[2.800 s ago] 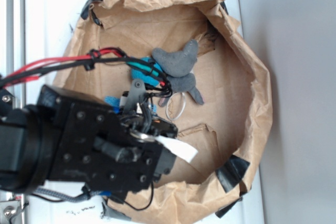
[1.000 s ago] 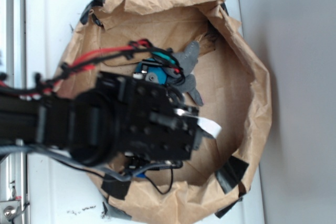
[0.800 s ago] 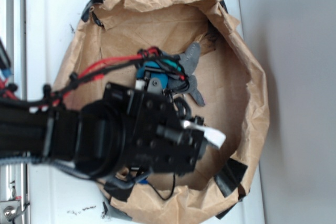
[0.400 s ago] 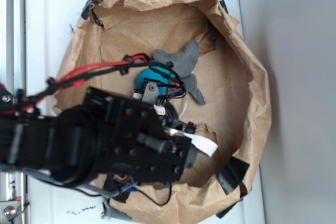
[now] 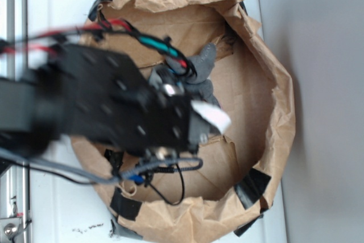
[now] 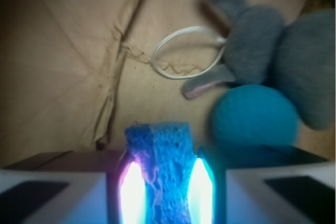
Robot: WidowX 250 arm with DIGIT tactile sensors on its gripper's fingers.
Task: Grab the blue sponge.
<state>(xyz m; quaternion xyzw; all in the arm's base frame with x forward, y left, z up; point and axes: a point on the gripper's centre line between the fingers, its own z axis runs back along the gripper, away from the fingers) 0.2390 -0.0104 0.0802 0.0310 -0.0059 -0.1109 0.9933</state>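
In the wrist view the blue sponge [image 6: 159,148] stands on edge between my fingers, its frayed top sticking out past them. My gripper [image 6: 160,184] is shut on it, and both glowing pads [image 6: 131,187] press its sides. The sponge hangs above the brown paper floor. In the exterior view my black arm [image 5: 114,106] covers the middle of the paper bag and hides both sponge and jaws.
A grey plush [image 6: 273,51] lies to the upper right, also seen past the arm [image 5: 202,64]. A round teal ball [image 6: 254,115] sits beside the right finger. A white cord loop [image 6: 186,51] lies on the floor. Crumpled bag walls [image 5: 273,83] ring everything.
My arm has swung up and left in the exterior picture and is blurred with motion. The teal ball seen beside the plush a moment ago is now covered by the arm.
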